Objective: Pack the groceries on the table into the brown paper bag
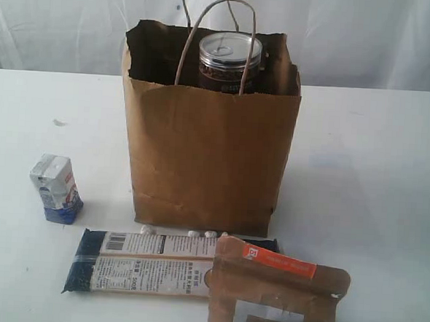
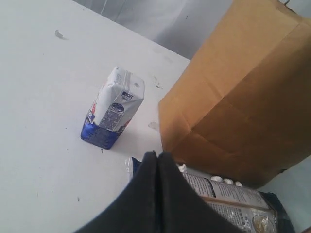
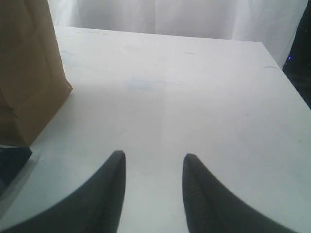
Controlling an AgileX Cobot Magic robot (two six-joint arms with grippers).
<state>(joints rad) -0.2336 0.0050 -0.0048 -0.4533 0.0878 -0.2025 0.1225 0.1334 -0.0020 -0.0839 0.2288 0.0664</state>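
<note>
So the brown paper bag (image 1: 208, 153) stands upright on the white tabletop (image 1: 374, 178), and the dark can with silver pull-tab lid (image 1: 230, 60) sits inside it, top poking above the rim. The small white-blue carton (image 1: 55, 188) stands off to the bag's left. The long dark-blue packet (image 1: 143, 265) lies flat just in front of the bag, with the brown pouch with orange strip (image 1: 272, 296) overlapping its right end. On the left gripper (image 2: 157, 154) the jaws are pressed together, nothing in them. On the right gripper (image 3: 153, 156) the jaws are spread over bare tabletop.
</note>
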